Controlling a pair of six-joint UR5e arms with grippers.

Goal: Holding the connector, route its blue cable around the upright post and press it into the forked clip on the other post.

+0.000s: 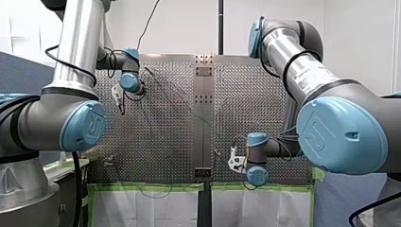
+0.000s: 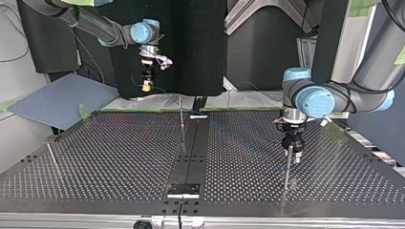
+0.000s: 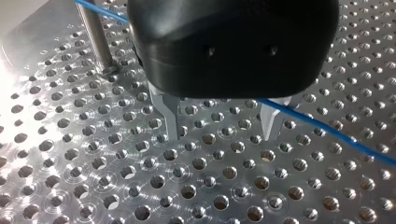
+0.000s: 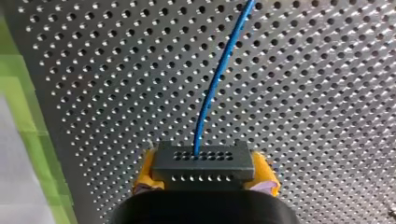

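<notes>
In the right wrist view my right gripper (image 4: 205,176) has its yellow pads shut on a black connector (image 4: 201,161). The blue cable (image 4: 215,88) leaves the connector and runs ahead over the perforated plate. In the top view this gripper (image 2: 146,86) hangs well above the table's far edge. My left gripper (image 3: 222,137), black with metal fingers (image 3: 170,119), stands open just over the plate. The blue cable (image 3: 327,133) crosses under its body and past one finger. A metal upright post (image 3: 95,37) stands beside that gripper, the cable passing by it. In the top view my left gripper (image 2: 292,153) sits at that post (image 2: 287,169).
A second thin post (image 2: 182,119) rises near the black centre strip (image 2: 191,148) of the table. A slanted thin rod (image 2: 52,160) stands at the top view's left. Green tape (image 1: 146,187) lines the table's near edge in the front view.
</notes>
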